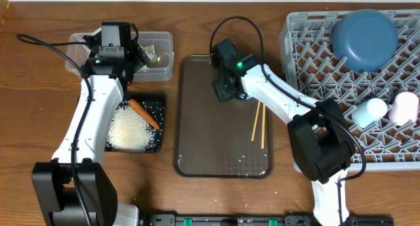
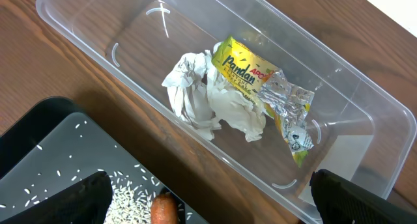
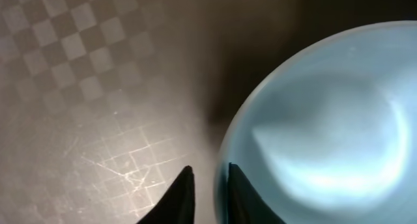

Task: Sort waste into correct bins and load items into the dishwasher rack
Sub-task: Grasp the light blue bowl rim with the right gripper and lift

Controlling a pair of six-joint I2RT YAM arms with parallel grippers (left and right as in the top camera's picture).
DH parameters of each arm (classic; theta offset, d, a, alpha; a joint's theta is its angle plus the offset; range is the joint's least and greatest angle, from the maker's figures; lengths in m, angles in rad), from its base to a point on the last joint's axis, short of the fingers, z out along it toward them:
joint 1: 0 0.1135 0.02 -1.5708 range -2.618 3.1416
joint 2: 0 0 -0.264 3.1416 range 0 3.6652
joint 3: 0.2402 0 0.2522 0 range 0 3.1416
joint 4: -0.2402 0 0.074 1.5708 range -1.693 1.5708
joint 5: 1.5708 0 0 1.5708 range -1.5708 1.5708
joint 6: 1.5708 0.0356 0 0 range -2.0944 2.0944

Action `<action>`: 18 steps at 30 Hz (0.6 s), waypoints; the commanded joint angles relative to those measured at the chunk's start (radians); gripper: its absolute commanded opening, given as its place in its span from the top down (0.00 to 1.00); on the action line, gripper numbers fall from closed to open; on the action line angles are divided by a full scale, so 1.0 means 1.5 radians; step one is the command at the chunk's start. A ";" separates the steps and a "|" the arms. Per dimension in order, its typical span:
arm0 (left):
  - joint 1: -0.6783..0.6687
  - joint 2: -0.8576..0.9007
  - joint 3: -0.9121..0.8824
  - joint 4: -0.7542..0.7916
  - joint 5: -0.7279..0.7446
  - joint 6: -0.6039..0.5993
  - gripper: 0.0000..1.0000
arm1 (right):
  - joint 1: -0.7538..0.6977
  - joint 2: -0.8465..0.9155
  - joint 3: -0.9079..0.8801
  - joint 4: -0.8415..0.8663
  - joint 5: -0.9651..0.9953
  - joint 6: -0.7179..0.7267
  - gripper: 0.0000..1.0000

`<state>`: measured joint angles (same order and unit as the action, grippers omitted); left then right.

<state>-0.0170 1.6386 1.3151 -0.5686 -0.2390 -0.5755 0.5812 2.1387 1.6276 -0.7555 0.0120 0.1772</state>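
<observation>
The wrapper (image 2: 260, 74) read "Pandan" in dark letters on yellow. It lay crumpled against the tissue (image 2: 208, 100) in the tub (image 2: 85, 28), at the overhead view's upper left. The left gripper (image 2: 215, 201) hung above the tub, pointing down, jaws wide apart and empty. The right arm stretched from lower right to the brown tray's (image 1: 216, 140) upper middle. Its gripper (image 3: 210, 172) was nearly closed, pinching the light-blue bowl's (image 3: 326, 120) rim. The chopsticks (image 1: 262, 127) lay on that tray's right side, running top to bottom. In the black tray (image 1: 156, 106), the carrot (image 1: 144, 114) pointed diagonally beside the rice (image 1: 131, 131).
</observation>
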 commanded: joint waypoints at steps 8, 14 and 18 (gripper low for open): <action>0.000 0.006 0.000 0.000 -0.004 0.004 0.01 | 0.009 -0.002 0.023 -0.016 0.009 0.009 0.99; 0.000 0.006 0.000 0.000 -0.004 0.004 0.01 | -0.001 -0.072 0.107 -0.094 0.004 0.013 0.99; 0.000 0.006 0.000 0.000 -0.004 0.004 0.01 | -0.038 -0.173 0.131 -0.129 -0.007 0.022 0.99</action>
<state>-0.0170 1.6386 1.3151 -0.5686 -0.2390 -0.5755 0.5682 2.0403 1.7699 -0.9325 0.0135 0.1860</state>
